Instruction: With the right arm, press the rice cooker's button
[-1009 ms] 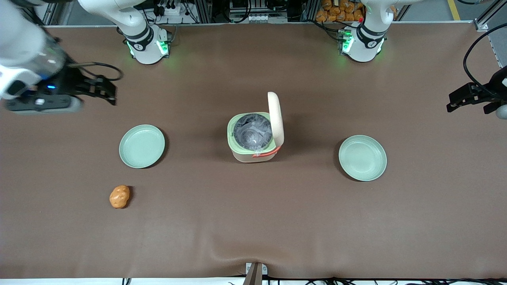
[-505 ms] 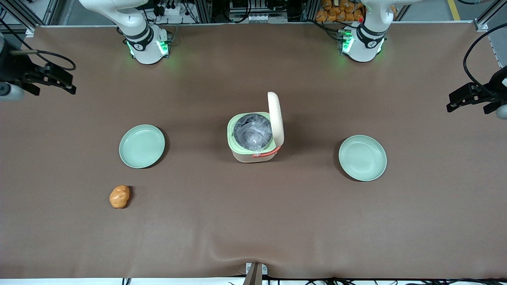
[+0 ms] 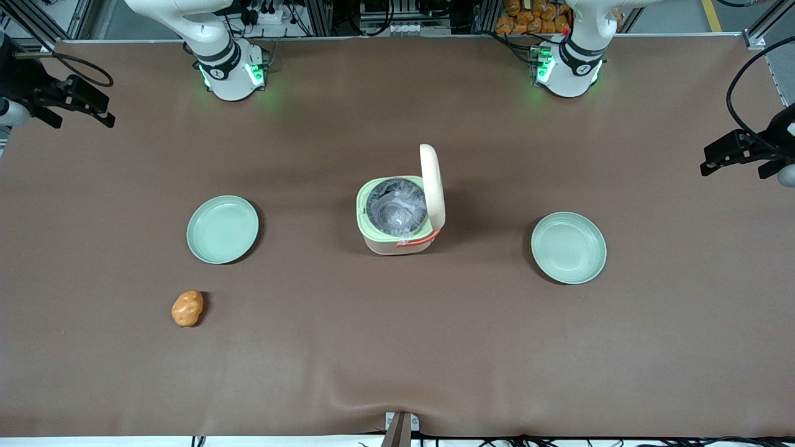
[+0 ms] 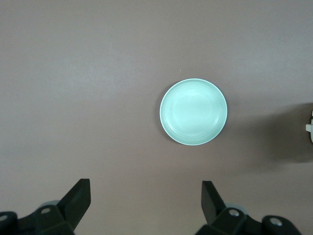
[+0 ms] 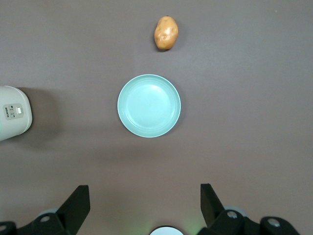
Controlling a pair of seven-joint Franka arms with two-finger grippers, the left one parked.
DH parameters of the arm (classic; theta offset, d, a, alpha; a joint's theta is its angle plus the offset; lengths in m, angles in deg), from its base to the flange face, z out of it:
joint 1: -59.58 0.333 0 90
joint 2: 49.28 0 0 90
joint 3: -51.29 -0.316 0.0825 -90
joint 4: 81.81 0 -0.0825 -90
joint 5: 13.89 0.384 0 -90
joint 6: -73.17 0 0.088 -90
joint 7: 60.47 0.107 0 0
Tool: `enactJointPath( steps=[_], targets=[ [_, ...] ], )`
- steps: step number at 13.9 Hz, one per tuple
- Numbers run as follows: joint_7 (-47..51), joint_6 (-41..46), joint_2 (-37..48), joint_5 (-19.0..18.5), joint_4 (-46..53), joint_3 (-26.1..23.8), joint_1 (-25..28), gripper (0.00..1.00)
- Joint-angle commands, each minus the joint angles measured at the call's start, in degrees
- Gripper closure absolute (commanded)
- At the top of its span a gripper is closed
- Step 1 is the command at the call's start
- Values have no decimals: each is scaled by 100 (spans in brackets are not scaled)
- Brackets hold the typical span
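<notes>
The rice cooker [image 3: 397,241] stands mid-table, cream-beige with a coral-red handle. Its lid [image 3: 433,186] is raised, so the silvery pot shows inside the pale green rim. The right wrist view shows the cooker's side [image 5: 12,115] and the small button panel [image 5: 13,111] on it. The right arm's gripper [image 3: 82,119] hangs high over the working arm's end of the table, well away from the cooker and farther from the front camera. It is open [image 5: 145,196], with nothing between its black fingers [image 5: 78,203].
One mint-green plate [image 3: 222,229] lies between the gripper and the cooker, also seen in the right wrist view [image 5: 149,105]. An orange potato [image 3: 187,308] lies nearer the front camera than that plate. A second plate [image 3: 568,248] lies toward the parked arm's end.
The right arm's gripper has drawn back toward the working arm's end of the table and farther from the front camera. The cooker, plates and potato have not moved.
</notes>
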Motion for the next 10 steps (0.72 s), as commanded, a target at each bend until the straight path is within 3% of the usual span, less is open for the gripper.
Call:
enactJointPath(
  steps=[1,10],
  targets=[
    [-195,-162,225,-5,-236,-109,-150,0],
    [-609,-100,-4,-5,142,-109,-282,0]
  ],
)
